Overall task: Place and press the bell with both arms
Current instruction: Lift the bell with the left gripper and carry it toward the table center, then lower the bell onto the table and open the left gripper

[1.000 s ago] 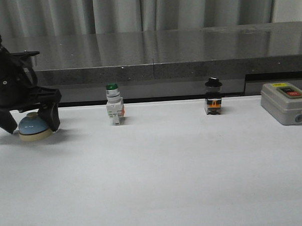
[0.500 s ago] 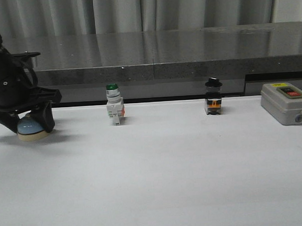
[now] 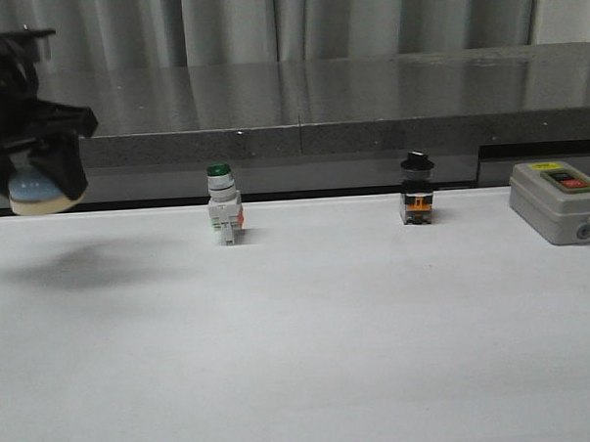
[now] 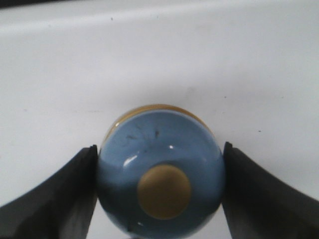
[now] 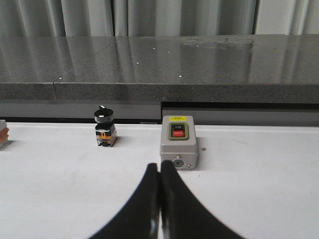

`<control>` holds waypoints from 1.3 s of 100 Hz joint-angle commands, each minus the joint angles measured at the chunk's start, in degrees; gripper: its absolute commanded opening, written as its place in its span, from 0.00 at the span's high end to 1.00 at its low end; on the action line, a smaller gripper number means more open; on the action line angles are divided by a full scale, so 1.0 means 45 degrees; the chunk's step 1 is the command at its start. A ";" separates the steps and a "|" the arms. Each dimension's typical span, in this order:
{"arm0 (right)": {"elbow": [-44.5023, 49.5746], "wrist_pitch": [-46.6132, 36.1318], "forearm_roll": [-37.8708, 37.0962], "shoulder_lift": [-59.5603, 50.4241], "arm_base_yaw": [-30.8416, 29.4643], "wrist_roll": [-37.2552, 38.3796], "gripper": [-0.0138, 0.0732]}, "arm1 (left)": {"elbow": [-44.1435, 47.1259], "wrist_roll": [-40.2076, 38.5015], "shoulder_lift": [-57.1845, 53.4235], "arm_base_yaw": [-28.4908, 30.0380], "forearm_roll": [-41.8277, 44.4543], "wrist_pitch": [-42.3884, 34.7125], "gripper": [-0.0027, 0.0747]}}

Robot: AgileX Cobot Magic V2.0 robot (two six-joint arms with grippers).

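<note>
The light-blue dome bell (image 3: 41, 190) with its cream base hangs in the air at the far left of the front view, held by my left gripper (image 3: 33, 174). In the left wrist view the bell (image 4: 160, 172) sits between the two black fingers (image 4: 65, 199), which press on both its sides; its cream button faces the camera. The bell is well above the white table (image 3: 310, 338), with its shadow below it. My right gripper (image 5: 159, 172) is shut and empty, well above the table in front of the grey ON/OFF box (image 5: 178, 142). It does not show in the front view.
A green-capped white pushbutton switch (image 3: 222, 207) stands at the table's back, left of centre. A black-capped switch (image 3: 416, 189) stands right of centre, also in the right wrist view (image 5: 105, 128). The grey ON/OFF box (image 3: 559, 202) sits at the far right. A dark stone ledge (image 3: 319, 107) runs behind the table.
My left gripper closed on the bell as it sat on the table, then lifted it clear of the surface. The bell now hangs well above where it stood.
</note>
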 commanded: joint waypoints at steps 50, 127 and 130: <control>-0.0184 -0.1134 -0.0001 -0.0227 -0.0078 -0.0019 0.91 | -0.0381 0.0087 -0.2013 -0.5129 -0.0130 -0.0462 0.79; -0.0184 -0.1134 -0.0001 -0.0227 -0.0078 -0.0019 0.91 | -0.0381 0.0087 0.1540 -0.7624 -0.0372 -0.2050 0.79; -0.0184 -0.1134 -0.0001 -0.0227 -0.0078 -0.0019 0.91 | -0.0381 0.0087 0.1582 -0.7624 -0.0396 -0.2074 0.79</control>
